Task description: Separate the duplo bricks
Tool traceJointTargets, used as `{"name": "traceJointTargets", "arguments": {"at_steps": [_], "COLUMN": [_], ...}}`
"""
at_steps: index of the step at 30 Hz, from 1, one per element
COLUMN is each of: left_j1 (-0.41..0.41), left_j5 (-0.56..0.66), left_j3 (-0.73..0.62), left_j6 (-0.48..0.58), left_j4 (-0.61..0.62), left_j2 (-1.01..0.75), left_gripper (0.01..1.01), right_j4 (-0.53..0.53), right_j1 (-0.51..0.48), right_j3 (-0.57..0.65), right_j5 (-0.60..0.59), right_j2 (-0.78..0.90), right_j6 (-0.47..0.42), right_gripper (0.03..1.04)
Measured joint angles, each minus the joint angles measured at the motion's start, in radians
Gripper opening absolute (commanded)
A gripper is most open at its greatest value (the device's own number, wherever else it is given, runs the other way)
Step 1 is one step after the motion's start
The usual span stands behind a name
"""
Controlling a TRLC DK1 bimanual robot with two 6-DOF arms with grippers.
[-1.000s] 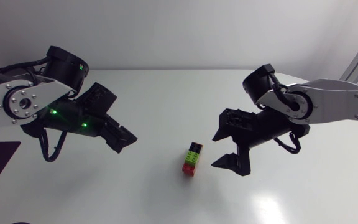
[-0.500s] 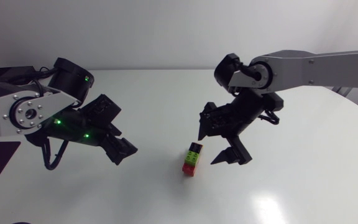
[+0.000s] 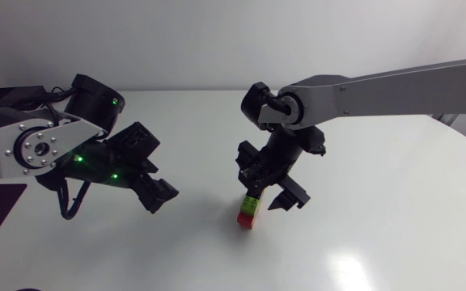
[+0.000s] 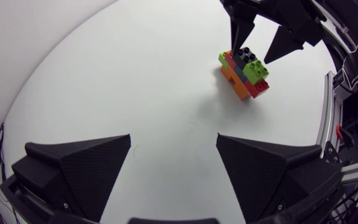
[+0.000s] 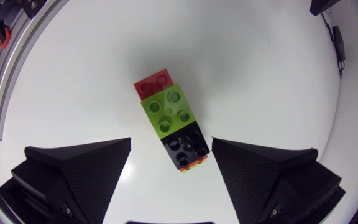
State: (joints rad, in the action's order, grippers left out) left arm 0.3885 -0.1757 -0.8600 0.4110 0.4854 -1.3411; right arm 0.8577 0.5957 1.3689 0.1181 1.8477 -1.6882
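Green, black and red duplo bricks (image 5: 174, 127), stacked, lay under our right gripper (image 5: 171, 143), long axis along the gap between its wide-open, empty fingers; our left gripper (image 4: 173, 140), also open, sat farther off.

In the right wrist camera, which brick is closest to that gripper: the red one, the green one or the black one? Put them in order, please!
1. Black brick: between the right gripper's open fingers.
2. Green brick: just ahead of the gripper, right next to the black one.
3. Red brick: farthest ahead, at the far end of the stack.
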Motion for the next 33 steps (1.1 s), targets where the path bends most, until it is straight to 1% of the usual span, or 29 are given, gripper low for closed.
{"name": "traceJointTargets", "arguments": {"at_steps": [5,10,17,19,20,22,23,25,26,29,30,31,33], "left_j1": [0.0,0.0,0.017,0.018,0.018,0.018,0.018,0.018,0.018,0.018,0.018,0.018,0.018], "left_j5": [0.007,0.008,0.012,0.015,0.015,0.016,0.016,0.016,0.016,0.016,0.018,0.018,0.018], "left_j3": [0.0,0.0,0.0,-0.001,-0.001,-0.001,-0.001,-0.001,-0.001,-0.001,-0.001,-0.001,-0.001], "left_j6": [0.012,0.016,0.016,0.019,0.019,0.021,0.023,0.024,0.024,0.031,0.035,0.038,0.042], "left_j4": [-0.021,-0.029,-0.029,-0.029,-0.029,-0.029,-0.029,-0.029,-0.029,-0.029,-0.03,-0.03,-0.032], "left_j2": [-0.005,-0.035,-0.045,-0.045,-0.045,-0.045,-0.045,-0.045,-0.045,-0.045,-0.045,-0.045,-0.047], "left_gripper": [0.964,0.964,0.964,0.964,0.964,0.964,0.964,0.964,0.964,0.964,0.964,0.964,0.964], "right_j4": [-0.001,0.0,0.0,0.0,0.0,0.0,0.0,0.001,0.003,0.005,0.006,0.008,0.013], "right_j1": [0.0,0.014,0.061,0.067,0.068,0.068,0.068,0.068,0.068,0.068,0.068,0.068,0.068], "right_j3": [0.015,0.015,0.014,0.014,0.014,0.014,0.014,0.014,0.014,0.015,0.015,0.017,0.024], "right_j5": [-0.019,-0.037,-0.049,-0.06,-0.064,-0.071,-0.072,-0.074,-0.074,-0.075,-0.077,-0.078,-0.077], "right_j2": [0.014,0.014,0.014,0.015,0.017,0.027,0.034,0.051,0.058,0.079,0.084,0.085,0.087], "right_j6": [-0.065,-0.104,-0.14,-0.148,-0.155,-0.169,-0.176,-0.189,-0.191,-0.207,-0.214,-0.22,-0.229], "right_gripper": [0.95,0.94,0.89,0.84,0.84,0.78,0.76,0.76,0.73,0.61,0.57,0.49,0.41]}}
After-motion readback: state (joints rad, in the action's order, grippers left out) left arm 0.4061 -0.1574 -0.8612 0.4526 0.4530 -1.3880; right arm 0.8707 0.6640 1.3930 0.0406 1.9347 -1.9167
